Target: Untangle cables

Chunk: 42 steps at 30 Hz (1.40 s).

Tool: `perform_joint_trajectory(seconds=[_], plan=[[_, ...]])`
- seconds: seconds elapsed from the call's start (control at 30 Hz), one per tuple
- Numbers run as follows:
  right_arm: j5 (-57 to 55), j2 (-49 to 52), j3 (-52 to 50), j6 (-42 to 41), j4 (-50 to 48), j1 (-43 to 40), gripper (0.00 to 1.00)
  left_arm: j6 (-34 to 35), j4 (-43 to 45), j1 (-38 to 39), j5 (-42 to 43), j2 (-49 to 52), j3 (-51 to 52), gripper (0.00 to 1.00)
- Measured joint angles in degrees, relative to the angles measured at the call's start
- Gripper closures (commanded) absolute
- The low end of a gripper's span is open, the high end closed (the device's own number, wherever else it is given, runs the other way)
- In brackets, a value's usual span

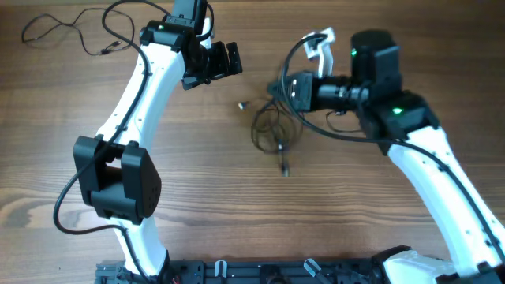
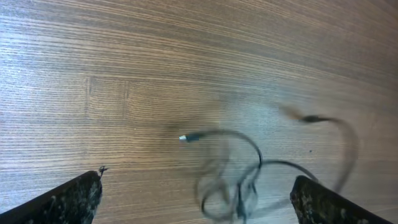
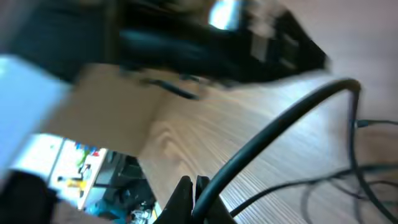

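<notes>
Overhead view: the thin black cables with metal plug tips (image 1: 270,128) lie bunched in the middle of the brown wooden table (image 1: 339,213), right gripper (image 1: 278,88) at the bunch's top edge, left gripper (image 1: 230,61) well apart. Left wrist view: its jaws are spread wide and empty, cables below on the wood, probably just standing by. Right wrist view: fingers (image 3: 181,198) look pinched tight on one strand, I'd guess to tug it loose.
</notes>
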<state>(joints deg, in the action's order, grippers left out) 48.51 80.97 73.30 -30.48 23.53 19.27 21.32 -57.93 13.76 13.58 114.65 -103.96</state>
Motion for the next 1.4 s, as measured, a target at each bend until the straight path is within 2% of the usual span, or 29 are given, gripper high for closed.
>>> perform_joint_trajectory(seconds=[0.1,0.23,0.3,0.43,0.5,0.53,0.6,0.67,0.8,0.93,1.0,1.07,1.13,1.2,1.3,1.4], plan=[[3.26,-0.04,3.89,0.87,-0.42,-0.02,0.96,0.02,-0.11,0.00,0.00,0.00,0.00,0.00],[-0.55,-0.04,4.66,-0.42,-0.83,-0.68,0.96,0.00,-0.09,0.00,0.00,0.00,0.00,0.00],[-0.57,0.04,8.92,-1.46,0.09,-2.49,0.96,0.00,-0.07,0.00,0.00,0.00,0.00,0.00],[-0.59,-0.20,31.85,-4.24,2.86,-7.30,0.96,0.00,-0.07,0.00,0.00,0.00,0.00,0.00],[-0.76,-1.20,37.27,-9.92,0.44,-7.32,0.96,0.00,0.11,0.00,0.00,0.00,0.00,0.00],[-0.76,-1.97,38.42,-14.95,-1.11,-7.32,0.96,0.00,0.28,0.00,0.02,0.00,0.00,0.00],[-0.79,-2.14,38.62,-19.82,-1.40,-7.32,0.96,0.00,0.37,0.00,0.02,0.00,0.00,0.00],[-1.22,-1.49,38.66,-19.74,0.92,-7.32,0.96,-0.07,0.63,0.00,0.74,0.00,0.00,0.00],[-10.80,1.70,38.69,-16.50,16.33,-7.32,0.96,-3.87,5.35,-0.81,5.75,-0.37,-0.15,0.00],[-15.89,8.59,38.60,-17.88,19.32,-7.17,0.96,-4.52,12.61,-3.52,10.86,-6.23,-1.44,0.00],[-16.46,11.23,38.60,-21.90,19.30,-6.86,0.96,-4.55,14.69,-3.63,12.96,-10.03,-1.92,0.08],[-16.24,14.16,38.60,-25.90,18.51,-6.58,0.96,-5.16,16.26,-3.58,14.53,-13.86,-2.64,0.11],[-15.10,15.93,38.58,-27.89,16.55,-6.08,0.96,-8.33,17.27,-3.54,18.25,-16.13,-3.21,0.11],[-14.45,16.28,38.56,-29.33,15.02,-5.18,0.96,-12.11,17.25,-3.54,22.77,-16.48,-3.21,0.17],[-13.92,16.28,38.56,-30.86,13.70,-4.28,0.96,-17.57,16.85,-2.23,27.50,-16.41,-3.21,0.17],[-14.05,16.28,38.56,-31.89,14.10,-4.31,0.96,-27.96,15.54,1.77,30.08,-16.41,-3.21,0.19]])
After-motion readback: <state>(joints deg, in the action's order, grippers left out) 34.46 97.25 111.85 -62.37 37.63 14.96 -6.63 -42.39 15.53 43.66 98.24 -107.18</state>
